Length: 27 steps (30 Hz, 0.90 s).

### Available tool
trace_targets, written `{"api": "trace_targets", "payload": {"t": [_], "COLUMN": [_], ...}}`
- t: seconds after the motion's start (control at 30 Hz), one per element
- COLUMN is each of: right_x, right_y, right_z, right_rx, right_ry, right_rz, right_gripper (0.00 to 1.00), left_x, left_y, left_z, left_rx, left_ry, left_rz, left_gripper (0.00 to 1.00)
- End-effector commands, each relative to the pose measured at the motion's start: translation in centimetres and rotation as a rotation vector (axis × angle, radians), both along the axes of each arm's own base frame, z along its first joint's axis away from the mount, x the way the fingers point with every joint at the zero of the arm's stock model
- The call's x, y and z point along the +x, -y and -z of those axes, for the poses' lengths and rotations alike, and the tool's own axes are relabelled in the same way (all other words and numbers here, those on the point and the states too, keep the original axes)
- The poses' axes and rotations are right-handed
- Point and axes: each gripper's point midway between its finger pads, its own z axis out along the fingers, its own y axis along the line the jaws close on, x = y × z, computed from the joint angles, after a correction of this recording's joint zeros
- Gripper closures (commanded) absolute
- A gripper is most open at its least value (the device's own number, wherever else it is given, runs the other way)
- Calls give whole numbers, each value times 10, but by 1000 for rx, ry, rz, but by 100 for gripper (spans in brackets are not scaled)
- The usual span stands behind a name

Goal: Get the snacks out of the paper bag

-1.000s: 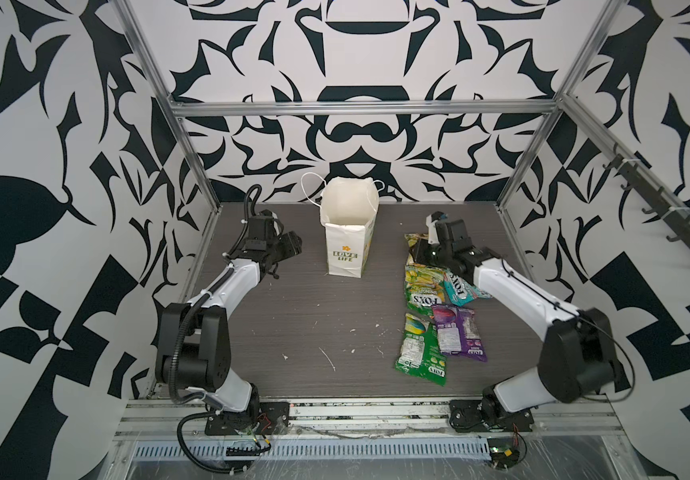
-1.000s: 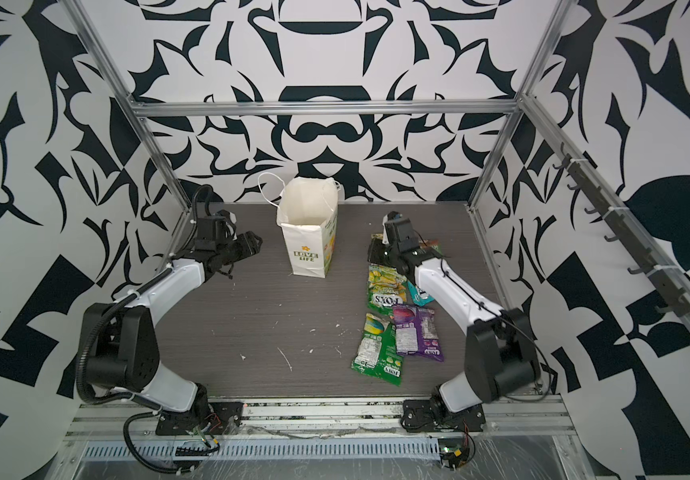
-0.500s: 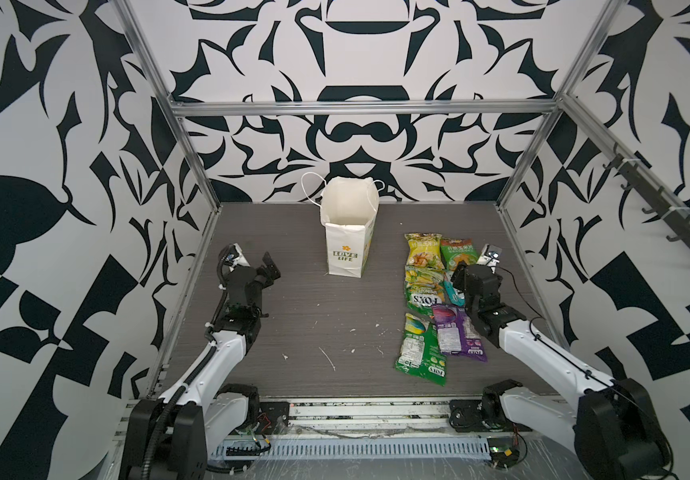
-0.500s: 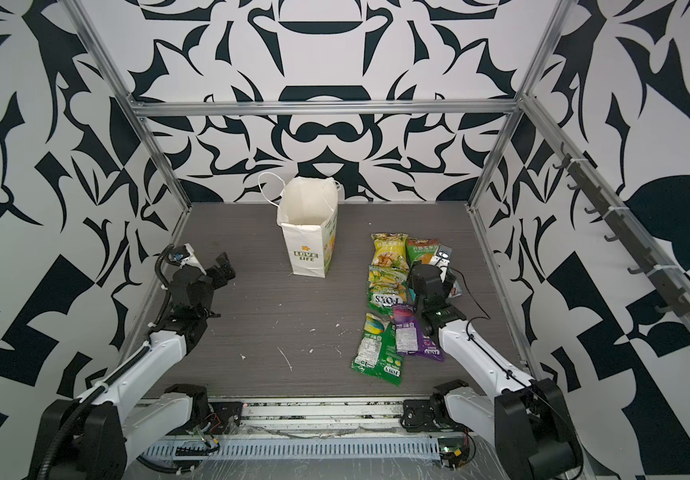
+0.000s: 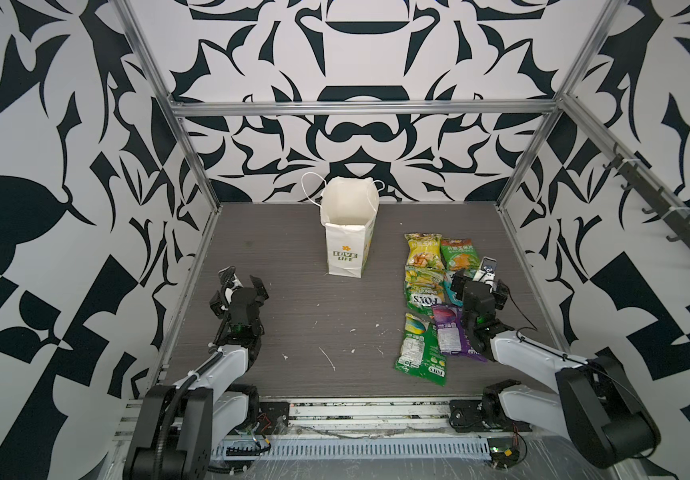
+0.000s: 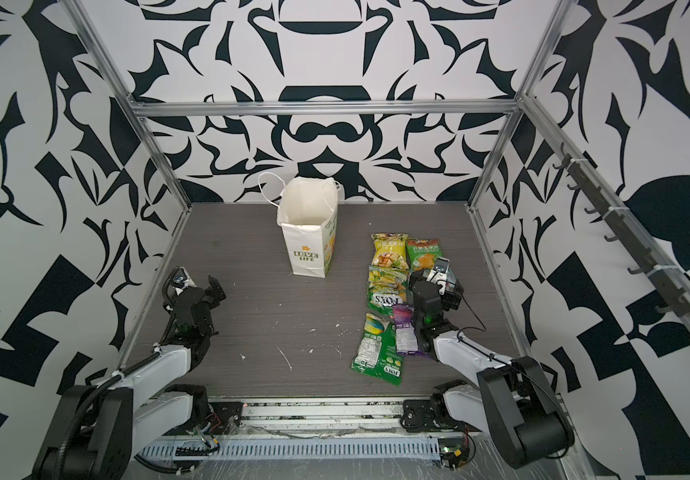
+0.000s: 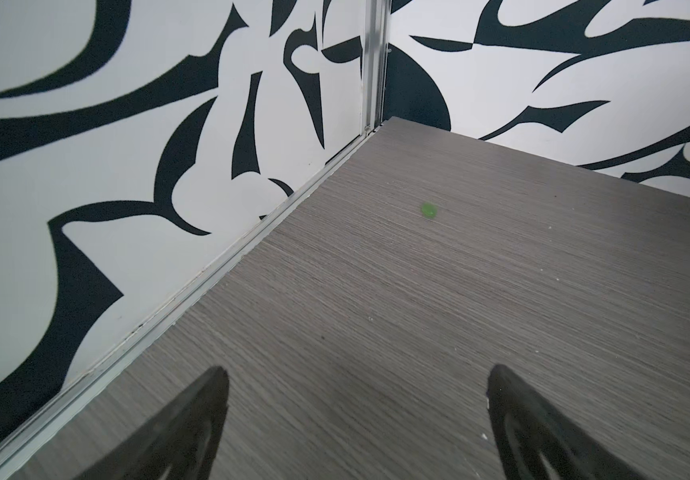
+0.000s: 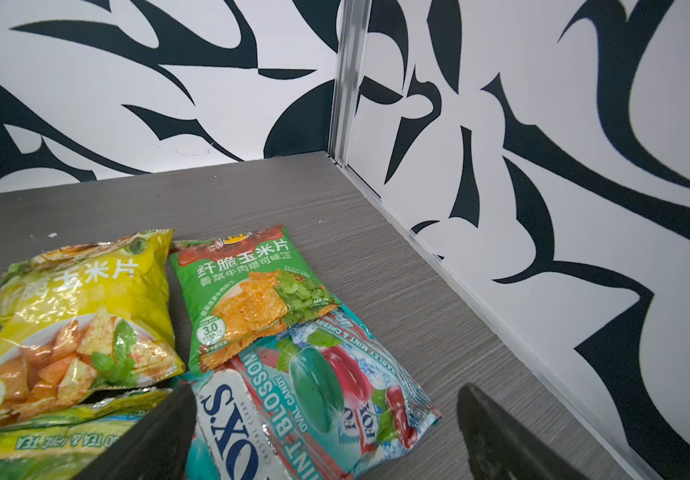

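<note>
Pincers first, from the left: my left pincer (image 5: 244,283) moves well above the dark grey wood-grain tabletop (image 5: 314,324) near the left wall, jaws spread wide, holding nothing. Further back, about mid-table, the white paper carrier bag (image 5: 345,249) with cord handles stands upright, mouth open. To its right, well apart from it, the snacks lie flat in a loose column. A yellow crisp packet (image 5: 422,249) and a green corn-chip packet (image 5: 457,254) sit side by side at the back, with a green FOX'S packet (image 5: 424,293) in front of them. Nearest the front, a purple packet (image 5: 449,332) partly overlaps a long green packet (image 5: 418,351). My right pincer (image 5: 477,286) hovers well above a teal mint-candy packet (image 8: 322,386), jaws released, gripping nothing.

I judge the emptying done, or nearly, and the step in hand to be parking. To do it well I should keep the right pincer high while drawing away, so no finger drags the teal packet, and check the bag's bottom.

Both top views show the bag's white inside with no packet visible, though its very bottom is hidden; neither wrist view shows the bag. Only the right wrist view reads the teal packet's print, which my arm largely hides from above. The left wrist view shows a small green speck (image 7: 428,210) on bare tabletop.
</note>
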Motion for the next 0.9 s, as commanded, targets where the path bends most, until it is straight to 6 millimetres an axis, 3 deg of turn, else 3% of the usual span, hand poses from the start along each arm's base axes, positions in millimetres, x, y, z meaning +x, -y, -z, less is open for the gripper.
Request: {"api": "trace_targets", "payload": {"t": [0.0,0.13,0.33,0.5,0.63,0.87], "right_x": [9,16,17,19,31,27], "right_y": [-1,0,25,9,-11,-20], "right_z": [-20,-16,18,30,40,42], "right_rx": [-50,-76,46,35,25,17], "right_ry": [66,73,39,51,0,45], "right_rz": [-15,-38,-7,-133,-257,-316], "right_gripper": [0,1,2,2,4,4], "left_x": [14,32,39,42,60,66], "left_y": [7,17,19,33,51,53], "left_z": [-15,-9,9,16,28,29], "left_rx": [-17,55,69,71,47,28], "left_ry": [116,59,132,119,-9,-27], "left_rz": [64,149,198,297,426,460], "left_gripper": [1,1,0,1,1,1]}}
